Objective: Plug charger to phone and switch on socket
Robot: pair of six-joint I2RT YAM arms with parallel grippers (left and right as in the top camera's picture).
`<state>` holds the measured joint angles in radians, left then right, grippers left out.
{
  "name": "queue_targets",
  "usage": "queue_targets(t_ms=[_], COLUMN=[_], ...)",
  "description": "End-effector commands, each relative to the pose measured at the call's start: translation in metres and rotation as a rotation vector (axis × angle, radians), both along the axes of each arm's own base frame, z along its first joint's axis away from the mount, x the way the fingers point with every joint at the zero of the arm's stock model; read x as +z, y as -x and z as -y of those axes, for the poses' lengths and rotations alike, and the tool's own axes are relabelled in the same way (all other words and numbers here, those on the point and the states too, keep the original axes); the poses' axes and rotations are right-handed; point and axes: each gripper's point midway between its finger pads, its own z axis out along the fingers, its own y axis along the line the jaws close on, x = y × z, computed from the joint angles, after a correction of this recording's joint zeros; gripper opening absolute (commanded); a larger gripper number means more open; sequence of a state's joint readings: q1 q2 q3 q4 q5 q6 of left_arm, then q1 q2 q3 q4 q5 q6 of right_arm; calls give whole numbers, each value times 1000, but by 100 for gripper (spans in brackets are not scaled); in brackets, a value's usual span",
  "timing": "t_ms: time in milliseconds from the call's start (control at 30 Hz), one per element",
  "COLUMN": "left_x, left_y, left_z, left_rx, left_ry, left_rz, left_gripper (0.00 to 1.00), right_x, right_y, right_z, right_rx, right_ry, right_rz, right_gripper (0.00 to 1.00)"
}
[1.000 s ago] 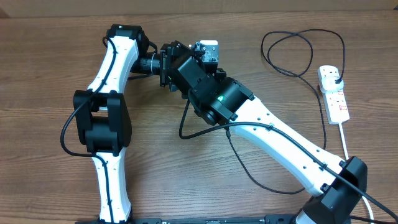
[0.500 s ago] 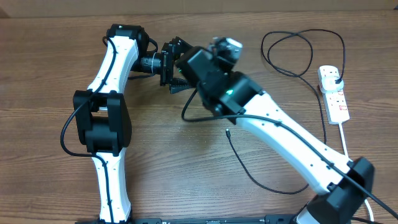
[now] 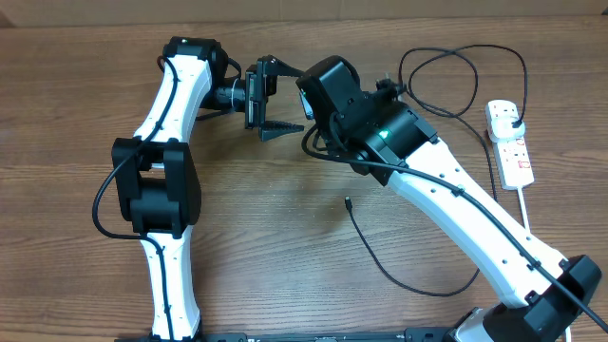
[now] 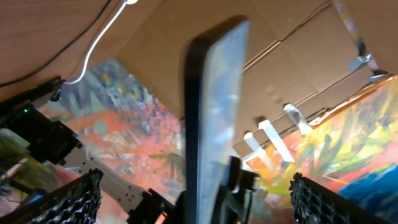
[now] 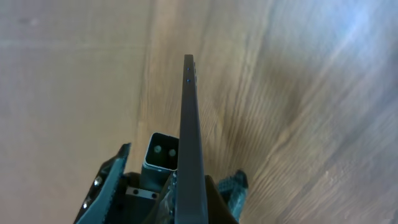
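One left arm [image 3: 169, 152] reaches in from the left over the wooden tabletop [image 3: 275, 275]. Its left gripper [image 3: 285, 100] stands wide apart, and in the left wrist view its two ridged fingers [image 4: 71, 202] sit far out on either side of the phone [image 4: 214, 124], touching neither face. There is one phone. It is seen edge-on, lifted off the tabletop and clamped at its lower end by the right gripper [image 5: 177, 186], whose jaws are closed on its two faces. From overhead the wrist of the one right arm [image 3: 446, 190] hides the phone.

One charger [image 3: 353, 218] lies on the tabletop. Its small connector tip [image 3: 348, 200] is free, well apart from both grippers. The thin black cable curves under the right arm, and another loop of it shows at upper right, where its black plug [image 3: 513, 118] sits in the socket [image 3: 513, 157]. There is one socket, a white strip near the right edge, with a white cord [image 3: 528, 218] trailing from it. Its red switches are too small to count.
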<state>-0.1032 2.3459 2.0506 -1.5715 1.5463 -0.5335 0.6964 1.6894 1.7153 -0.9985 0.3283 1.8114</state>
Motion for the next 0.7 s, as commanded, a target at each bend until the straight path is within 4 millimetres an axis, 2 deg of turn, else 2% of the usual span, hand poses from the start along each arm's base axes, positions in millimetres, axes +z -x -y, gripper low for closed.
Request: queue_targets(t_ms=[0, 133, 400, 667], left_x=[12, 12, 12, 12], left_y=[-2, -2, -2, -2], left_z=[2, 2, 2, 2], left_rx=[6, 6, 6, 6], left_ry=[28, 22, 20, 17], left_rz=[-55, -107, -127, -152], left_gripper=[94, 82, 80, 72], right_x=[18, 14, 1, -3], right_y=[6, 4, -6, -6], right_z=[0, -2, -10, -15], right_rx=[-158, -186, -188, -176], right_ry=[-181, -199, -201, -210], right_rz=[-15, -25, -27, -40], right_gripper=[4, 4, 4, 4])
